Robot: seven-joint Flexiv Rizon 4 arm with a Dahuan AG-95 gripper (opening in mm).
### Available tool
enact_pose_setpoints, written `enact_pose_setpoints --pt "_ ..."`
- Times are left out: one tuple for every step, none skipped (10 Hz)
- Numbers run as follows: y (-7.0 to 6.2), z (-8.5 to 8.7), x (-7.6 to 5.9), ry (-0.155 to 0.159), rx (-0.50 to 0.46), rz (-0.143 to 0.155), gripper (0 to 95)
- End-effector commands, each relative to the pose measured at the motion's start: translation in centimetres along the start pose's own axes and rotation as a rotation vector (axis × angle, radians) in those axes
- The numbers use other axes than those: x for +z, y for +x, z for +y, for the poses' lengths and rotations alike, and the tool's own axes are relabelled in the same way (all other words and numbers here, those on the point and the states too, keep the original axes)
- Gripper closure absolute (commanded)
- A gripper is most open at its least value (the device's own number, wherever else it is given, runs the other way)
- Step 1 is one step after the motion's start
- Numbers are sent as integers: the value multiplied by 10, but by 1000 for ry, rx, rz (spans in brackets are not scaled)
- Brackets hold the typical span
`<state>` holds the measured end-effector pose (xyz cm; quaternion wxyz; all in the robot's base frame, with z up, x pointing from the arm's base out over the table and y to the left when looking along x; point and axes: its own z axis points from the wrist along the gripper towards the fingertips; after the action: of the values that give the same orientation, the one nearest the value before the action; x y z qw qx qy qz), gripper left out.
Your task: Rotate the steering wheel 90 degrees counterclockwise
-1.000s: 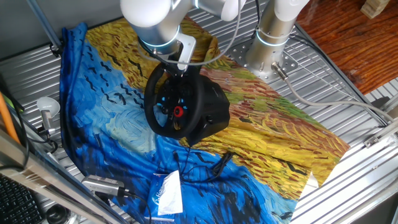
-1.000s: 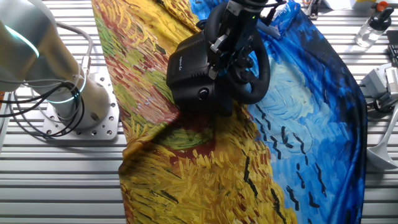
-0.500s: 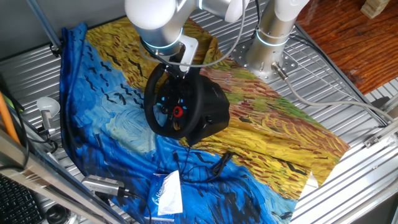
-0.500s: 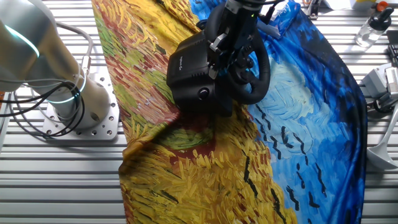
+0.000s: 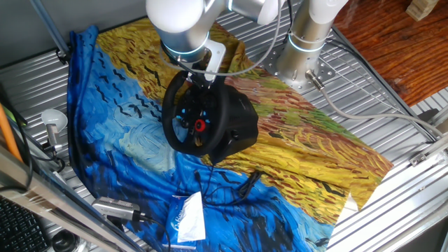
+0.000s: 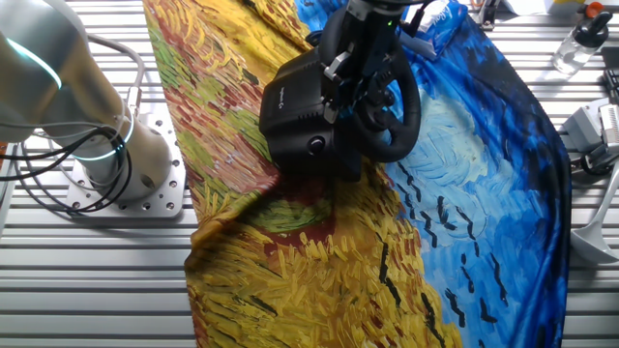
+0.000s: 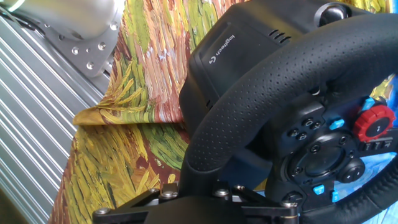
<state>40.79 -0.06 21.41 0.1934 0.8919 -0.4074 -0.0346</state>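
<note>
Closest in the hand view: the pincer [image 7: 205, 196], only its dark metal base visible along the bottom edge, pressed right up against the black rim of the steering wheel [image 7: 273, 81]. Fingertips hidden behind the rim, so cannot tell how wide the pincer stands or whether it truly clamps the rim. Just past the rim, the wheel hub with a red knob [image 7: 375, 122] and small blue buttons. Behind that, the bulky black base [image 7: 233, 46], sitting on the painted cloth [image 7: 118, 162] in yellow, green and brown strokes.

From one fixed view: near the front edge of the tabletop [image 5: 413, 189], a white packet [image 5: 189, 215] lying on the blue part of the cloth [image 5: 133, 147], with a thin black cable [image 5: 224, 185] trailing beside it. Further in, toward the middle of the tabletop, the steering wheel [image 5: 176, 129] standing nearly upright, its face tilted toward the left edge, blue lights and red centre showing. Pincer [image 5: 198, 75] holding still at the top of the rim, under the white arm [image 5: 178, 21]. Farther back, at the rear edge, the arm's silver mounting column [image 5: 308, 42] bolted to the ribbed metal.

From the other fixed view: the wheel [image 6: 401, 111] and base [image 6: 300, 116] on the cloth [image 6: 319, 261] toward the far edge, pincer [image 6: 350, 72] at the rim's upper part, jaw gap hidden there too.
</note>
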Motion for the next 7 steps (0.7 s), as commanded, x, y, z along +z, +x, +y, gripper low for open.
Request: enact_pose_setpoints --pt "0 -1 3 2 2 -2 950" --pt "0 -1 3 1 0 -5 950" --pt "0 -1 3 1 0 -4 950" --pt "0 -1 3 2 0 -2 950" --pt "0 -1 3 3 2 -3 950" --pt "0 -1 3 3 2 -3 950" --pt "1 -1 2 9 -1 9 950"
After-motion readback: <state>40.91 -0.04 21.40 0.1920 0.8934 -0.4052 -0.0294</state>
